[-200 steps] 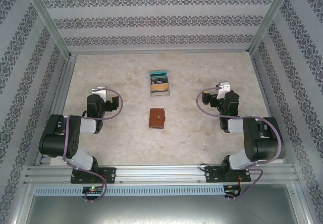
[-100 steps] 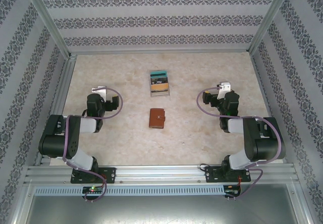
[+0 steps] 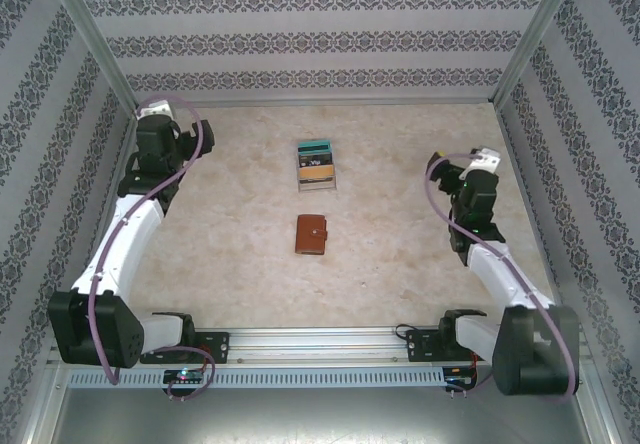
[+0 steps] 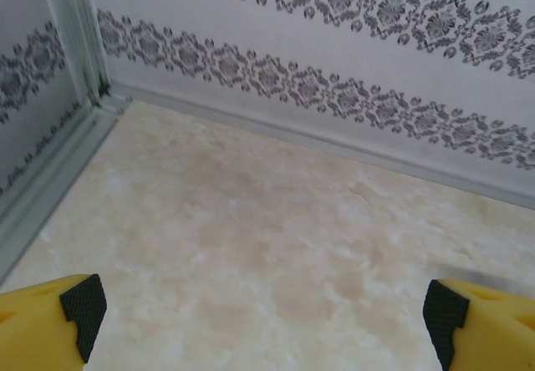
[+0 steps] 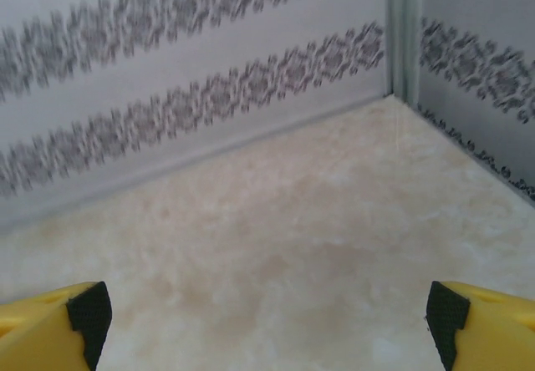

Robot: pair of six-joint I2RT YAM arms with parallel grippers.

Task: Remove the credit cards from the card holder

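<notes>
The card holder (image 3: 311,234) is a small brown leather wallet lying closed on the table's middle, its snap tab on the right edge. The credit cards are in the small stepped stack just behind the wallet. My left gripper (image 3: 152,116) is stretched out to the far left corner, well away from the wallet. In the left wrist view its yellow, black-padded fingers (image 4: 82,306) stand wide apart, so the left gripper (image 4: 263,314) is open over bare table. My right gripper (image 3: 486,158) is out at the right side, and in the right wrist view it (image 5: 263,311) is open with nothing between its fingers (image 5: 89,311).
A small stepped stack with a teal top (image 3: 316,162) stands just behind the wallet. Patterned walls enclose the table, with metal corner posts (image 4: 79,37) (image 5: 403,28) close ahead of each gripper. The arm bases sit on the rail (image 3: 320,344) at the near edge.
Both arms have unfolded from their tucked pose. The left gripper swung out to the far left corner, and the right gripper moved out to the right. The wallet and the stack have not moved.
</notes>
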